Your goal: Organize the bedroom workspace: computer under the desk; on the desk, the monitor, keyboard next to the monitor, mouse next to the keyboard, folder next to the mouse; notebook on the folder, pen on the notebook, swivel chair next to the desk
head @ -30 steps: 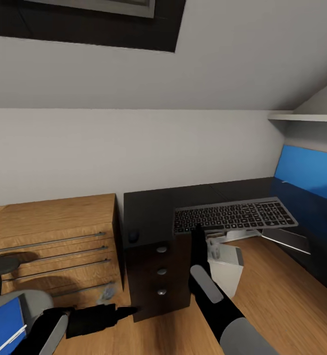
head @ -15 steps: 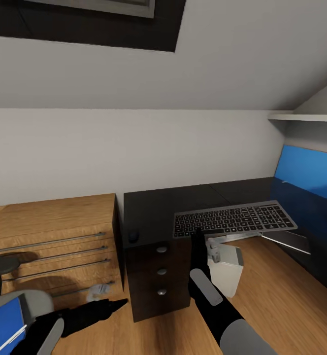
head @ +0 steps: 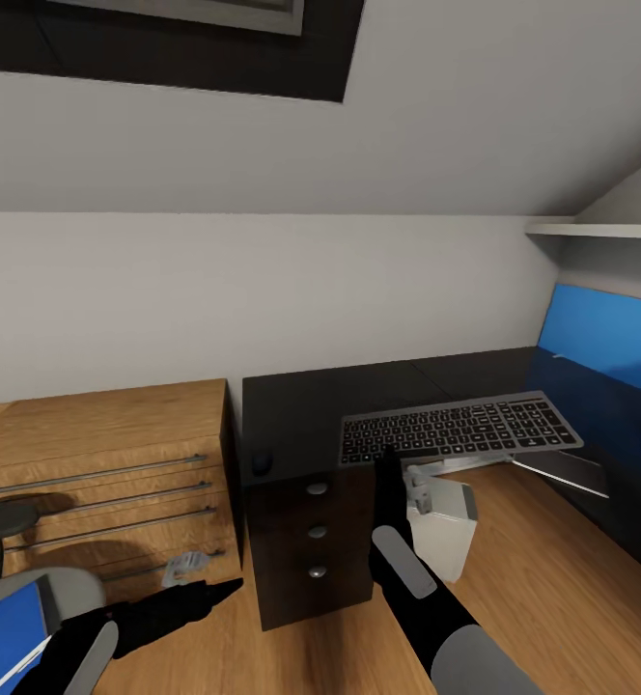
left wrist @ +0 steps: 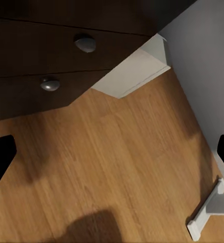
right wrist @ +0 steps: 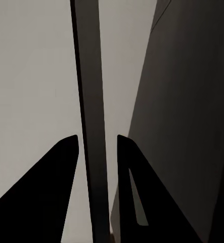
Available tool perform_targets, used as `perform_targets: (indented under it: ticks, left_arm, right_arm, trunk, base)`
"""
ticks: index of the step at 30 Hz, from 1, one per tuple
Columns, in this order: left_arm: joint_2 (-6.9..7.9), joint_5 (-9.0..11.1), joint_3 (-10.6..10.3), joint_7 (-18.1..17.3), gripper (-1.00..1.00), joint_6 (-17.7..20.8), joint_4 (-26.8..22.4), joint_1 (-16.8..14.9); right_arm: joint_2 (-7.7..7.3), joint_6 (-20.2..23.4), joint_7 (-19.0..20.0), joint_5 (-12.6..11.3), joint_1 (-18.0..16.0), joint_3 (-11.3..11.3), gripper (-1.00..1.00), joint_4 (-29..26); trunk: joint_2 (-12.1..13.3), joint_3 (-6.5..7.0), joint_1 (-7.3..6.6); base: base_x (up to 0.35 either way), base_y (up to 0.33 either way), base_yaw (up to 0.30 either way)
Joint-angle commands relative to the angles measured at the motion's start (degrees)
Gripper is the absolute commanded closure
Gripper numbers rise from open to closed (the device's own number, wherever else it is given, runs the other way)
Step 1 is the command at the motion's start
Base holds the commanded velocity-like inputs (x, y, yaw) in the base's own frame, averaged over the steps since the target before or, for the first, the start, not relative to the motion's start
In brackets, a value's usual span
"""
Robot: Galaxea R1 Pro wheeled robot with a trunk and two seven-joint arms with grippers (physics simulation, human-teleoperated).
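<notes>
One tool, my right (head: 390, 454), grips the keyboard (head: 460, 428) by its near edge above the counter (head: 301, 410); next I should probably lower it flat.

The swivel chair (head: 16, 603) is cut off at the head view's edge.

A plain pale wall (head: 263, 290) rises to a sloped ceiling with a dark-framed skylight (head: 166, 39). A light wooden dresser (head: 98, 463) with bar handles stands on the wooden floor (head: 552, 579). A white shelf (head: 600, 230) sits high at the right.
</notes>
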Motion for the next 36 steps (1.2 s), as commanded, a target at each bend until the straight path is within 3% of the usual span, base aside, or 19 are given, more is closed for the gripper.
perform_targets:
  ticks: [1,10,18,29,31,36]
  left_arm:
    - [0.04,0.45,-0.02,0.09,-1.0,0.37,-0.01,-0.03]
    - [0.09,0.53,0.22,0.02,-1.0,0.28,-0.08,-0.03]
    - [0.16,0.45,3.13,-0.07,-1.0,0.35,-0.08,-0.03]
    - [0.15,0.45,3.38,-0.08,-1.0,0.37,-0.08,-0.03]
    - [0.16,0.45,3.41,-0.08,-1.0,0.37,-0.08,-0.03]
    - [0.16,0.45,3.45,-0.08,-1.0,0.37,-0.08,-0.03]
  right_arm:
    - [0.0,-0.26,0.42,-0.58,-0.06,0.12,1.0,0.04]
    - [0.0,-0.63,0.5,-0.93,0.03,0.14,1.0,0.22]
    - [0.0,-0.37,0.47,-0.96,0.03,-0.09,1.0,0.19]
    - [0.0,0.05,0.3,-0.97,0.11,-0.04,1.0,0.05]
    - [0.0,0.81,0.26,-1.0,0.11,-0.01,1.0,-0.09]
    - [0.0,8.01,0.3,-1.04,0.11,-0.14,1.0,-0.35]
  trunk:
    - [-0.03,-0.06,0.0]
    - [-0.03,0.21,0.0]
    - [-0.03,0.54,0.0]
    - [-0.03,0.55,0.0]
    - [-0.03,0.55,0.0]
    - [-0.03,0.55,0.0]
  base:
    - [0.0,0.0,0.0]
    - [0.0,0.0,0.07]
    - [0.0,0.0,0.135]
    - [0.0,0.0,0.006]
    - [0.0,0.0,0.0]
    - [0.0,0.0,0.0]
